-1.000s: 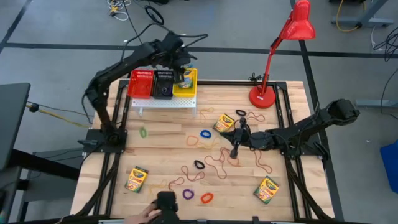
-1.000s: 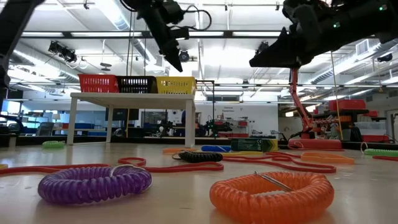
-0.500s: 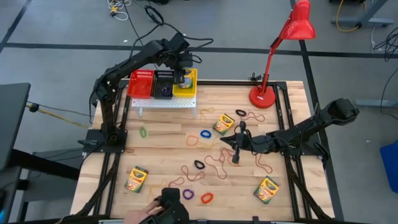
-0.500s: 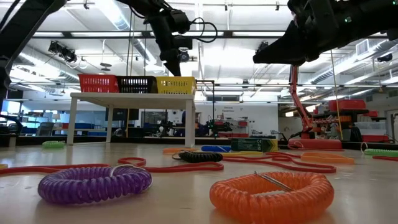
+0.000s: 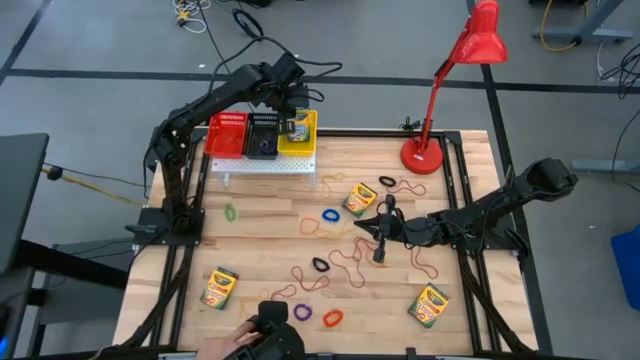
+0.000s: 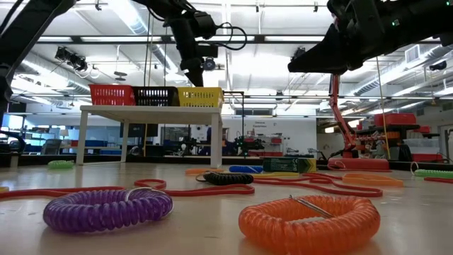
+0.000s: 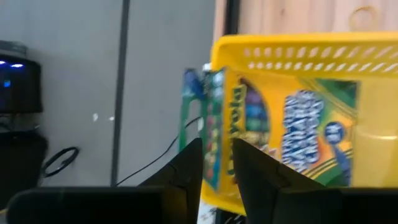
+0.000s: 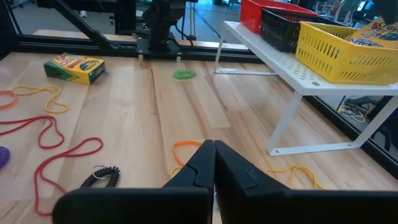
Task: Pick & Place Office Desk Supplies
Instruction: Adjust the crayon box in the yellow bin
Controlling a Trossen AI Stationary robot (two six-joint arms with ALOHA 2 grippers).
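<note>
My left gripper (image 5: 294, 124) is over the yellow basket (image 5: 305, 140) on the white stand (image 5: 262, 163) at the table's far edge, part open just above a yellow-and-green crayon box (image 7: 280, 137) that stands inside the basket. My right gripper (image 5: 378, 250) hovers shut and empty above mid-table, over reddish rubber bands (image 5: 350, 265). Three more crayon boxes lie flat on the table (image 5: 360, 198) (image 5: 219, 287) (image 5: 430, 305). Blue (image 5: 331, 215), black (image 5: 320, 264), purple (image 5: 302, 312), orange (image 5: 333, 318) and green (image 5: 231, 212) loops lie scattered around. My left gripper holds nothing yet; its two fingers are part open just above the crayon box. The fingers come from above, pointing down into the yellow basket (image 7: 373, 143). The box stands on edge inside the basket; whether its lower end rests on the floor is hidden.
Red (image 5: 227, 134) and black (image 5: 263, 134) baskets sit beside the yellow one. A tall red desk lamp (image 5: 425, 155) stands at the far right corner. A person's hand (image 5: 232, 343) holds a dark object (image 5: 270, 325) at the near edge. Bare wood lies on the table's left side.
My left gripper has come down toward the yellow basket where the crayon box already was, then held still for the last half second. The hand at the near edge has shifted slightly.
</note>
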